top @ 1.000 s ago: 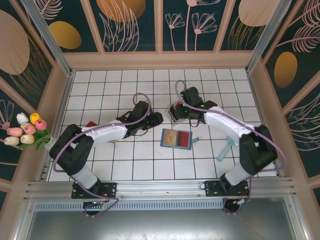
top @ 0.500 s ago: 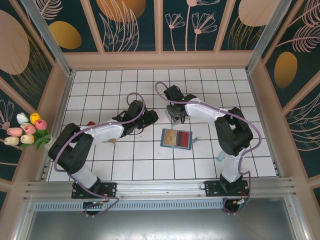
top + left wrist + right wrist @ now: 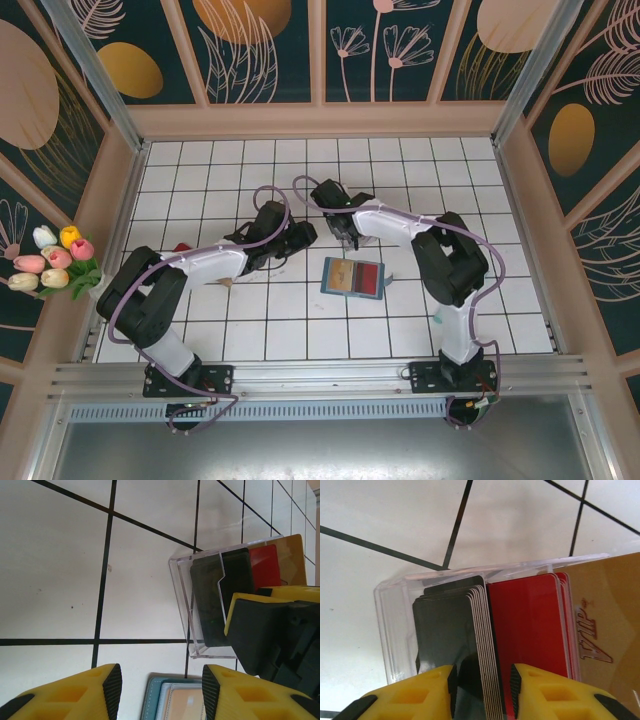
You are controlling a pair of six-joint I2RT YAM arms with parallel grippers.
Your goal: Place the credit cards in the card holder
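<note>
Since a second ago your right arm has folded tighter, its elbow drawn inward and its wrist carried left to the clear plastic rack (image 3: 390, 625); your left arm lies stretched low, reaching toward the same spot. Right gripper (image 3: 482, 682): yellow fingers part open, straddling the thin edges of the stacked black cards (image 3: 445, 630); contact cannot be judged. Beside that stack stand a glossy red card (image 3: 525, 625) and a gold card (image 3: 605, 630) with lettering. Left gripper (image 3: 160, 690): fingers apart, holding nothing, above the white tile. The teal card holder (image 3: 352, 278) lies open and flat, just nearer the arm bases than the rack.
</note>
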